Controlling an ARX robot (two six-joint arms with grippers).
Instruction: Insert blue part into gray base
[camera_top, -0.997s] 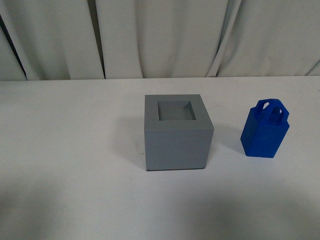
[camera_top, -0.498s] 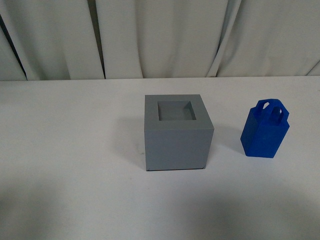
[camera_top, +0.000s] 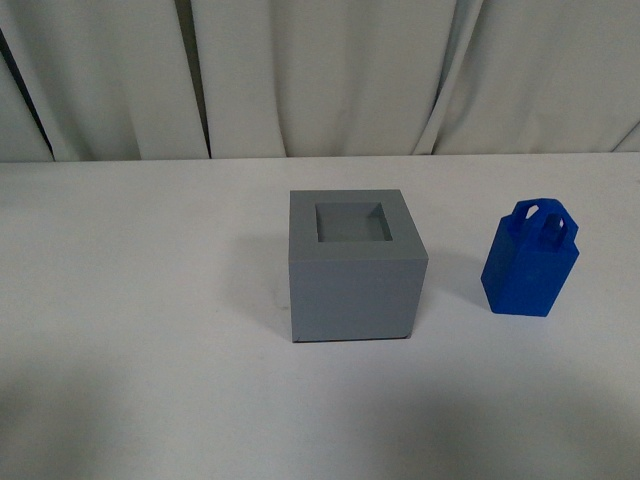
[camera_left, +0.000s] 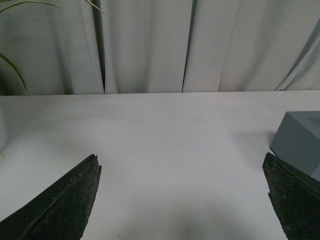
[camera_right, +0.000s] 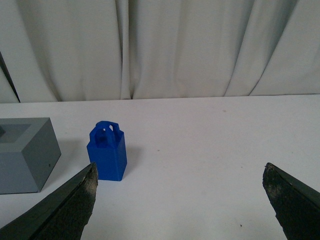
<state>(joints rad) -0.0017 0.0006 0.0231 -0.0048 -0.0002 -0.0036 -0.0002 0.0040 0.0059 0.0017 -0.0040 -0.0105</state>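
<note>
The gray base (camera_top: 352, 265) stands in the middle of the white table, its square recess facing up and empty. The blue part (camera_top: 530, 258) stands upright to its right, a short gap away, loop handle on top. Neither arm shows in the front view. In the left wrist view my left gripper (camera_left: 182, 170) is open over bare table, with a corner of the gray base (camera_left: 300, 140) beside one fingertip. In the right wrist view my right gripper (camera_right: 180, 172) is open and empty; the blue part (camera_right: 107, 152) stands ahead near one fingertip, the gray base (camera_right: 25, 155) to its left.
White curtains (camera_top: 320, 75) hang behind the table's far edge. A green plant leaf (camera_left: 12, 65) and a pale pot edge show at the far side in the left wrist view. The white table (camera_top: 140, 300) stretches around both blocks.
</note>
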